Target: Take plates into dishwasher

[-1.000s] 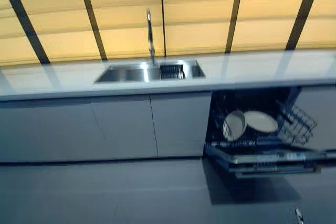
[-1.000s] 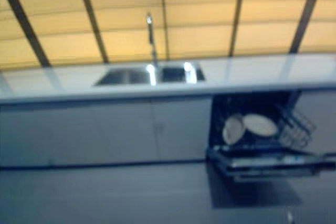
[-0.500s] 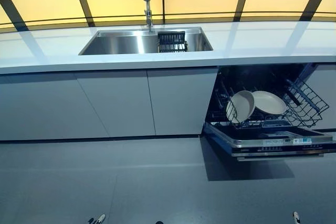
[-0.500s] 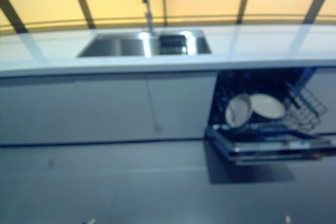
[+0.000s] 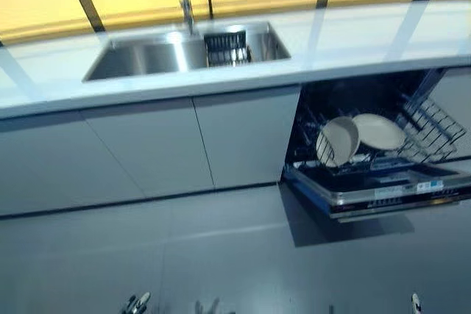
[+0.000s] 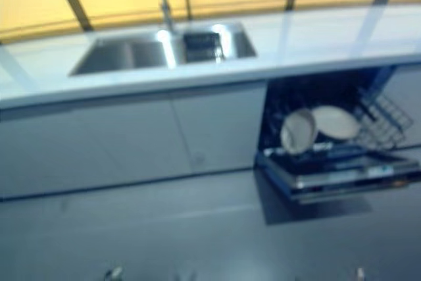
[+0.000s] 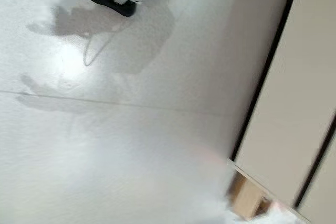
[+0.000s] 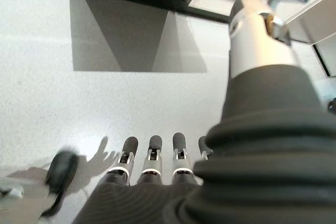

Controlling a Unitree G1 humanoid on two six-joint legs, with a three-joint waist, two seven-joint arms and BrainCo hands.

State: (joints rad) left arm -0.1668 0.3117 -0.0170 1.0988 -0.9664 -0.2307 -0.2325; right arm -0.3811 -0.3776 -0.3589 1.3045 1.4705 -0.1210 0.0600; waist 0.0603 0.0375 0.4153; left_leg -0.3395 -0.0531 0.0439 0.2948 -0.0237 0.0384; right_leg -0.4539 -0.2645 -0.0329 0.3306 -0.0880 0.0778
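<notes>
In the open dishwasher [image 5: 379,189], two pale plates [image 5: 338,140] sit in the pulled-out lower rack [image 5: 430,126], one on edge, the other [image 5: 379,131] lying behind it. No further plate shows on the white counter [image 5: 368,38] or in the sink [image 5: 158,53], so loading looks finished or nearly so; the door is not yet closed. The right hand [image 8: 152,153] hangs over the floor [image 5: 221,255], fingers straight and relaxed, empty. The left hand's state I cannot tell; only fingertips [image 5: 136,303] peek in below.

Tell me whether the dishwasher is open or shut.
Open. The dishwasher door is folded down over the floor and its lower rack is exposed, with two plates standing in it.
</notes>
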